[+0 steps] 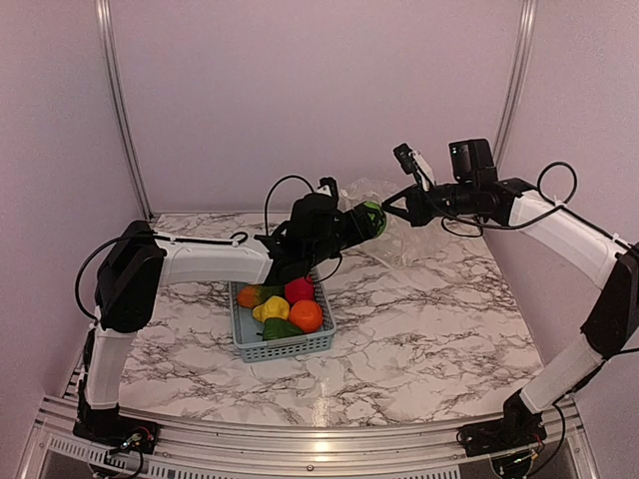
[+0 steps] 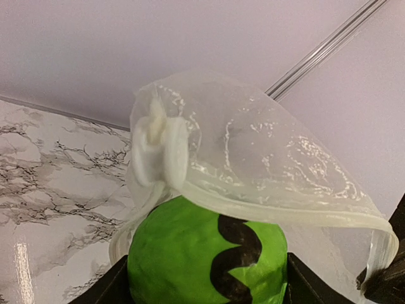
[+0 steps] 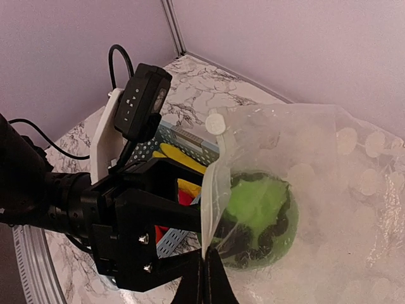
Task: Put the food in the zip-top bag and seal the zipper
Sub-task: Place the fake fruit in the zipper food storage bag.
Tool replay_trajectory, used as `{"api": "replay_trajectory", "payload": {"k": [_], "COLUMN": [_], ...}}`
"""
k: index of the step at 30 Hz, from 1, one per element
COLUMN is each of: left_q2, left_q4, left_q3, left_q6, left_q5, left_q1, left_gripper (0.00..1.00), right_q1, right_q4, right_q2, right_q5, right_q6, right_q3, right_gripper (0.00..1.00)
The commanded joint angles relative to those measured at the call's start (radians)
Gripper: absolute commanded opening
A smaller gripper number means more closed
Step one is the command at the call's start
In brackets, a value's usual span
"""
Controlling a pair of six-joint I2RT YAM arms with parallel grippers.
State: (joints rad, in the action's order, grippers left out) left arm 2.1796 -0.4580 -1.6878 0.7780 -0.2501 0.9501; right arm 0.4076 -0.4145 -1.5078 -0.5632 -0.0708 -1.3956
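green striped piece (image 2: 202, 253) at zip-top bag (image 3: 316, 190) mouth, held in the air.
left fingers (image 1: 367, 222) wide, gripping the piece; right fingers (image 3: 205, 282) shut, pinching the zipper (image 3: 212, 190) at its 3 o'clock. other food (image 1: 307, 315) in basket (image 1: 285, 349) on tabletop (image 1: 429, 329), 7 o'clock.

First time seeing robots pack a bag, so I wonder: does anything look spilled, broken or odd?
Nothing is spilled or broken. The only odd-looking bit is the clear bag's zipper slider, a white lump at one end of its mouth, just above the green toy. The other toys sit in the basket.
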Motion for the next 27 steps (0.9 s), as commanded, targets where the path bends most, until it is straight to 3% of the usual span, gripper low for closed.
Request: {"api": "replay_trajectory", "payload": {"k": [1, 8, 16, 20, 27], "left_q2": [0.021, 0.061, 0.069, 0.047, -0.019], "left_q4": [0.103, 0.153, 0.172, 0.195, 0.199], "left_q3": [-0.075, -0.170, -0.187, -0.178, -0.137], "left_q6": [-0.041, -0.056, -0.056, -0.074, -0.097], "left_q5": [-0.016, 0.026, 0.093, 0.077, 0.048], "left_q1": [0.003, 0.003, 0.004, 0.004, 0.004], "left_gripper": [0.00, 0.03, 0.19, 0.34, 0.73], "right_q1": [0.008, 0.007, 0.007, 0.006, -0.032], "right_q4": [0.010, 0.008, 0.010, 0.018, 0.023], "right_q2": [-0.023, -0.027, -0.017, -0.019, -0.034], "right_q5": [-0.063, -0.104, -0.113, -0.110, -0.127], "right_q6": [0.022, 0.031, 0.035, 0.038, 0.063], "right_q3": [0.001, -0.012, -0.023, -0.026, -0.030], "right_gripper": [0.00, 0.00, 0.00, 0.00, 0.00]}}
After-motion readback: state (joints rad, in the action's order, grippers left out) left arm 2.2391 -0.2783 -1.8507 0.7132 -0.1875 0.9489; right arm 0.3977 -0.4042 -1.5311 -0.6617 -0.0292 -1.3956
